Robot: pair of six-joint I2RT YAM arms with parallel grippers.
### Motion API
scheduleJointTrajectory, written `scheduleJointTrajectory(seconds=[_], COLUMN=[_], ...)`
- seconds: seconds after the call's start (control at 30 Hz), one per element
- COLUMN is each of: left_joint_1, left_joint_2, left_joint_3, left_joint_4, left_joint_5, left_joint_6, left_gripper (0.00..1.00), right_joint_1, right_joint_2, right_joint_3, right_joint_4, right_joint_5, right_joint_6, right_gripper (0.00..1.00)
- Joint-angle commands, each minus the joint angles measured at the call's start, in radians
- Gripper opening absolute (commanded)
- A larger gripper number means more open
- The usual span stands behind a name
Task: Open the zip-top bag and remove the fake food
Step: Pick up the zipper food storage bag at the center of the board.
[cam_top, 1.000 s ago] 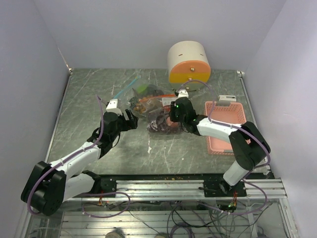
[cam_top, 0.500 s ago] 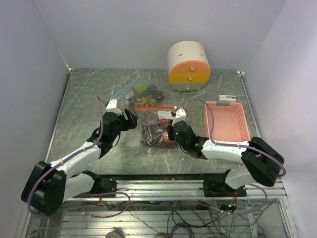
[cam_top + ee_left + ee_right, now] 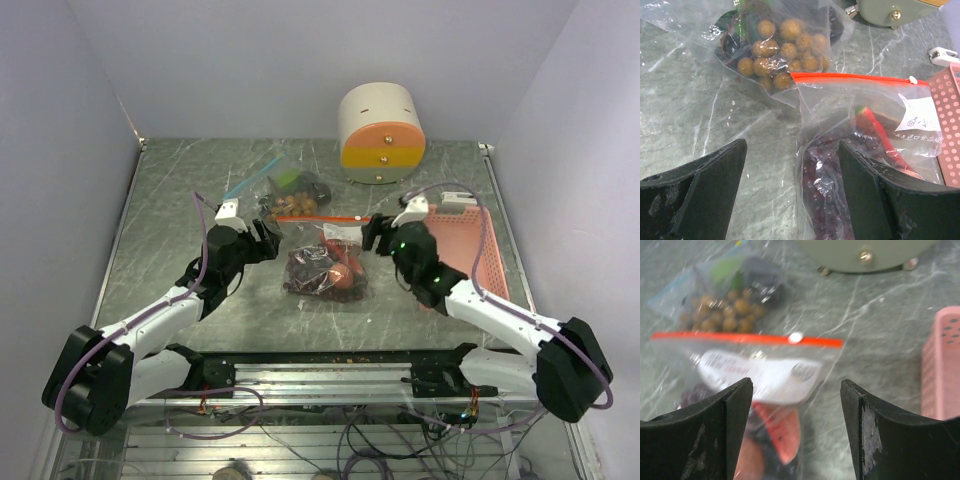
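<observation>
A clear zip-top bag (image 3: 325, 268) with a red zip strip (image 3: 860, 78) lies flat mid-table, its zip looking closed. Inside it is fake food: a dark purple grape bunch (image 3: 822, 200), a red slice (image 3: 785, 432) and reddish round fruits (image 3: 342, 278). A white label (image 3: 755, 375) sits under the zip. My left gripper (image 3: 267, 239) is open beside the bag's left edge, its right finger (image 3: 865, 190) over the plastic. My right gripper (image 3: 375, 235) is open, just off the bag's right top corner and holding nothing.
A second clear bag (image 3: 285, 188) with a blue zip lies behind, holding a tan-brown grape bunch (image 3: 782, 50) and a green piece (image 3: 725, 270). A pink perforated basket (image 3: 470, 250) stands at the right. A cream and orange cylinder container (image 3: 380, 125) stands at the back.
My right gripper pulled the red-zip bag toward the near edge, then let go, opened and drew back to the right. The left arm has hardly moved.
</observation>
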Motion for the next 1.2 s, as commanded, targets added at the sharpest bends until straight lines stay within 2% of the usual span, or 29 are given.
scheduleJointTrajectory(seconds=[0.0, 0.3, 0.47, 0.63, 0.7, 0.77, 0.9, 1.17], left_joint_1=[-0.009, -0.009, -0.009, -0.009, -0.009, -0.009, -0.009, -0.009], left_joint_2=[-0.007, -0.02, -0.023, -0.024, -0.026, -0.027, -0.038, -0.105], left_joint_3=[0.014, 0.02, 0.021, 0.017, 0.015, 0.014, 0.005, -0.038], left_joint_4=[0.041, 0.032, 0.028, 0.03, 0.034, 0.035, 0.048, 0.106], left_joint_5=[0.033, 0.041, 0.032, 0.017, 0.02, 0.02, 0.029, 0.072], left_joint_6=[0.01, 0.02, 0.02, 0.021, 0.021, 0.022, 0.021, 0.038], left_gripper=[0.86, 0.87, 0.88, 0.97, 0.98, 0.99, 1.0, 0.98], right_joint_1=[-0.183, -0.324, -0.35, -0.353, -0.353, -0.352, -0.351, -0.35], right_joint_2=[0.055, 0.309, 0.391, 0.397, 0.366, 0.32, 0.202, -0.013], right_joint_3=[0.031, 0.127, 0.091, 0.068, 0.062, 0.048, -0.006, -0.152], right_joint_4=[0.033, 0.143, 0.257, 0.357, 0.356, 0.35, 0.353, 0.497], right_joint_5=[-0.275, -0.558, -0.7, -0.811, -0.809, -0.8, -0.805, -0.841], right_joint_6=[0.068, 0.126, 0.194, 0.205, 0.189, 0.162, 0.091, 0.01], right_gripper=[0.72, 0.73, 0.72, 0.23, 0.09, 0.0, 0.0, 0.0])
